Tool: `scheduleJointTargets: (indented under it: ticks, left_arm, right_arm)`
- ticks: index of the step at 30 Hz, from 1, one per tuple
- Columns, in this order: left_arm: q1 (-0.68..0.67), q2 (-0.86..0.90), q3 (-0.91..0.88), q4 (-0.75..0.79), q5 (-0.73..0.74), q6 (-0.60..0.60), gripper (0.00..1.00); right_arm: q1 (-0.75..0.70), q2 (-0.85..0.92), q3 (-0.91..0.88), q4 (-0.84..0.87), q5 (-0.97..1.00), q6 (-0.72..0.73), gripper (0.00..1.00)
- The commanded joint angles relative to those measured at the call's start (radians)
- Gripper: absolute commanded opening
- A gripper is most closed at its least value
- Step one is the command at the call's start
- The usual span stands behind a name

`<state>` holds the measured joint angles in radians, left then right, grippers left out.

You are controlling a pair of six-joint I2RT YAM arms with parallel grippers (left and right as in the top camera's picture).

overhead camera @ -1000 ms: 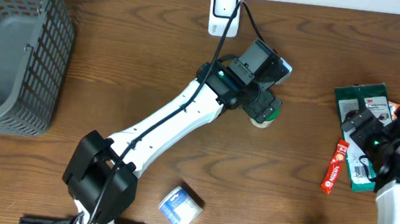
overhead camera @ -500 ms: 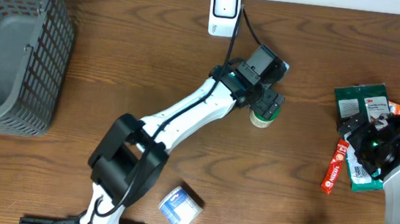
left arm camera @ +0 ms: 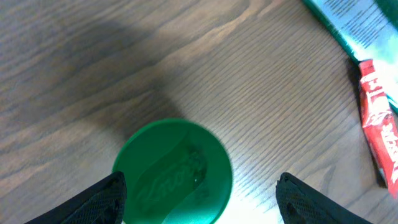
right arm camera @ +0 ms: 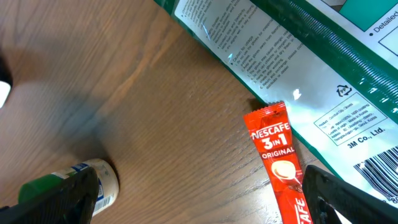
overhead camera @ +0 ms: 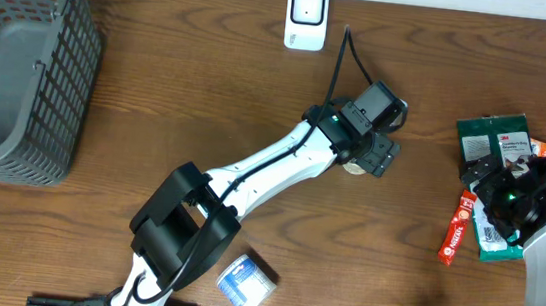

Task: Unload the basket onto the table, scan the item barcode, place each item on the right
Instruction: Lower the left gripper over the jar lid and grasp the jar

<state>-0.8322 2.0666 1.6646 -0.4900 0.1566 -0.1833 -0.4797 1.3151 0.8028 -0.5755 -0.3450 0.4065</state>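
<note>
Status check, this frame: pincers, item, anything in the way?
Left pincer open, straddling green-lidded bottle, not gripped. Right pincer open over Nescafé sachet. Nothing blocking the white scanner.

— How does the left arm (overhead camera: 272,163) lie?
— From its base low in the overhead view it stretches slantwise up and right, elbow clearly bent. The left tool (left arm camera: 202,199) points down, fingers (left arm camera: 102,202) spread wide.
— And the right arm (overhead camera: 544,264)?
— At the right edge, reaching a short way in. The right tool (right arm camera: 202,199) faces down, jaws fully apart.
</note>
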Motion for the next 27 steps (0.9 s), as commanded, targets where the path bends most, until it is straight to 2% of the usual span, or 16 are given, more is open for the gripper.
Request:
scheduleJointTargets:
  ticks: [1, 5, 12, 27]
  left_arm:
    - [0.000, 0.021, -0.013, 0.015, -0.029, 0.010, 0.78]
    - [0.000, 0.056, -0.013, 0.038, -0.085, 0.010, 0.78]
    - [0.000, 0.101, -0.013, 0.050, -0.087, 0.010, 0.79]
    - [-0.001, 0.048, -0.011, 0.058, -0.087, 0.010, 0.79]
  right_arm:
    - [-0.010, 0.002, 0.005, -0.001, -0.011, 0.004, 0.99]
    - [-0.010, 0.002, 0.005, -0.001, -0.011, 0.004, 0.99]
    - [-0.010, 0.002, 0.005, -0.001, -0.011, 0.004, 0.99]
    - [-0.010, 0.002, 0.005, -0.001, -0.011, 0.004, 0.99]
